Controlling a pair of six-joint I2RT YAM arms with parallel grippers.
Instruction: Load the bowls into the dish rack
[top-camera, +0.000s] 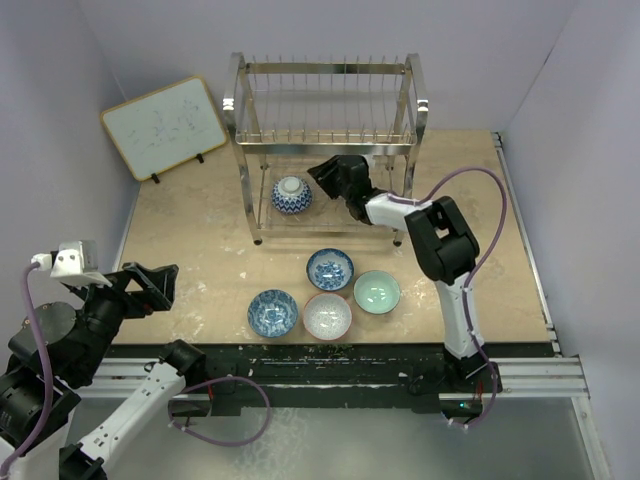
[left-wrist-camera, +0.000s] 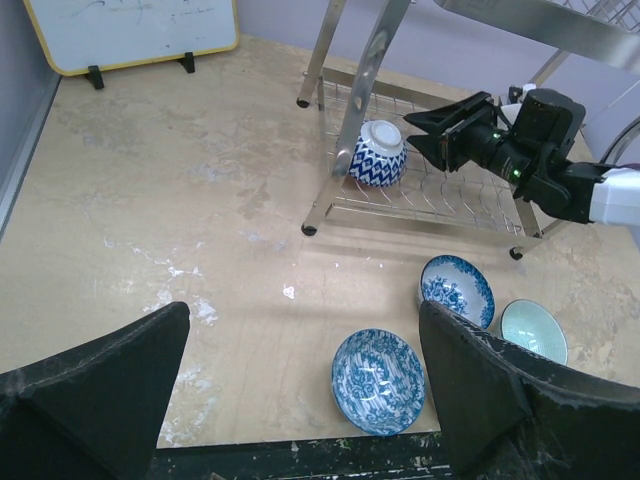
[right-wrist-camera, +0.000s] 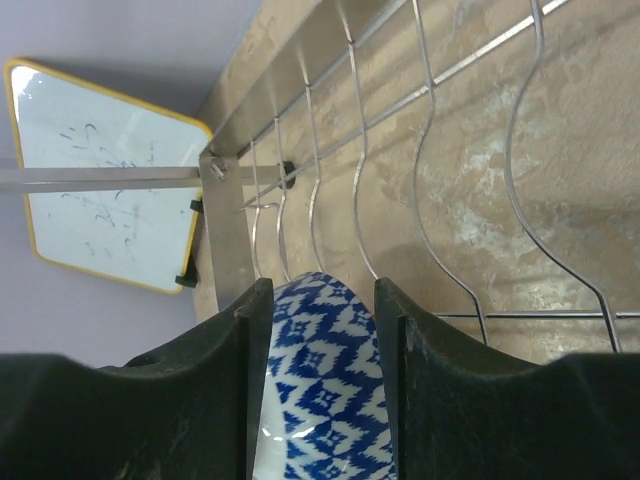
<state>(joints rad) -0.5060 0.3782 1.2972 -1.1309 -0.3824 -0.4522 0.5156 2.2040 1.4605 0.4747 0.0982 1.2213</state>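
Silver wire all round it: the racked bowl (top-camera: 292, 194), blue-and-white patterned, sits tipped in the lower tier of the dish rack (top-camera: 300, 147), toward the left arm's side. The right gripper (left-wrist-camera: 415, 132) is in that tier too, pointing straight at the bowl from the rack's middle. Its jaws are spread, and the wrist view shows the blue pattern filling the gap between the two fingers (right-wrist-camera: 215, 390). Whether a pad grazes the glaze I can't quite say from that angle, but from the side the tips look just shy of it.

So here's the relation that counts: the bowl lies dead ahead on the claw's own axis. A clean exit, I'd judge, means backing straight along that line, clear of the wires (right-wrist-camera: 430, 200).

Four more sit on the table (top-camera: 180, 240) in front of the rack: the blue-patterned bowl (top-camera: 330, 268), mint green bowl (top-camera: 377, 292), second blue bowl (top-camera: 273, 312) and pale bowl (top-camera: 327, 316). The left gripper (top-camera: 160, 283) hangs wide open, well apart from them, nearest the second blue bowl.
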